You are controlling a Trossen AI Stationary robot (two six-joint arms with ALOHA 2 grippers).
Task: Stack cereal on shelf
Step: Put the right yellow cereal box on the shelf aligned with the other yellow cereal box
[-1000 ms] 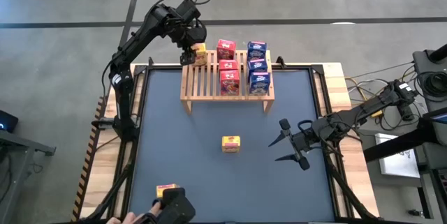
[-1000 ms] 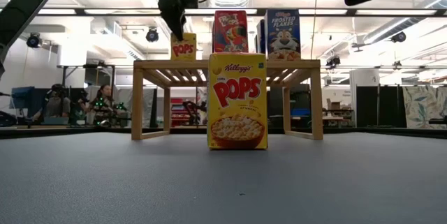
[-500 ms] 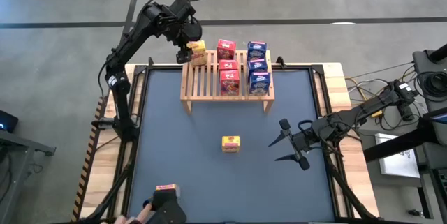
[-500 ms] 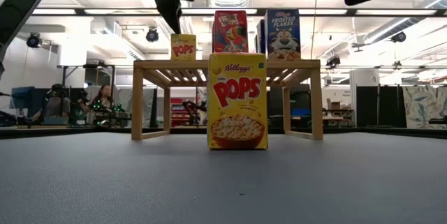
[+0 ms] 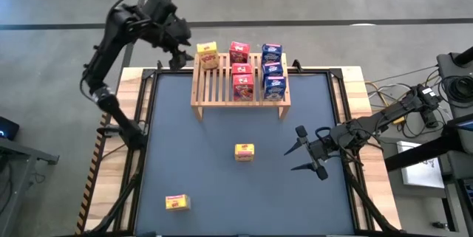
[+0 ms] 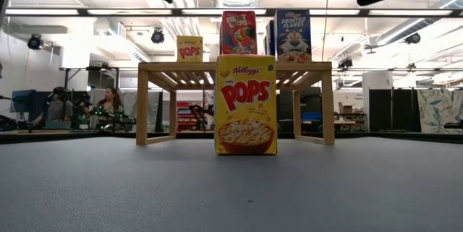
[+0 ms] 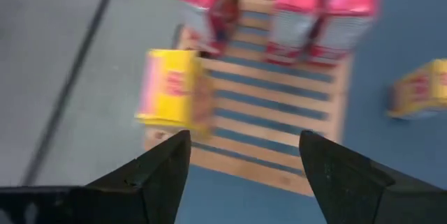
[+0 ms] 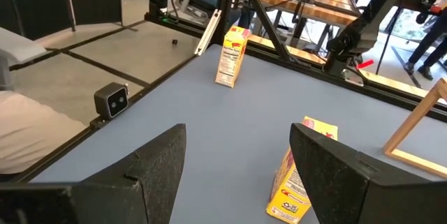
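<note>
The light-wood shelf (image 5: 240,82) stands at the table's far edge. On its slats stand one yellow cereal box (image 5: 208,55) at the far left corner, three red boxes (image 5: 241,69) and three blue boxes (image 5: 273,69). A second yellow box (image 5: 244,151) stands on the table mid-way, in front of the shelf (image 6: 246,105). A third yellow box (image 5: 176,202) stands near the table's near left corner. My left gripper (image 5: 177,58) is open and empty, high up, left of the shelf's yellow box (image 7: 171,91). My right gripper (image 5: 295,152) is open and empty, right of the middle box.
The dark table top (image 5: 185,148) has a wooden border and a black frame. The right wrist view shows the middle box (image 8: 297,175), the near left box (image 8: 232,56) and a shelf leg (image 8: 419,123). People and benches show in the room beyond the table.
My left gripper has drawn away from the yellow box on the shelf, going up and toward the table's left edge; the box stays upright on the shelf. A person's hand at the near left yellow box has withdrawn out of view.
</note>
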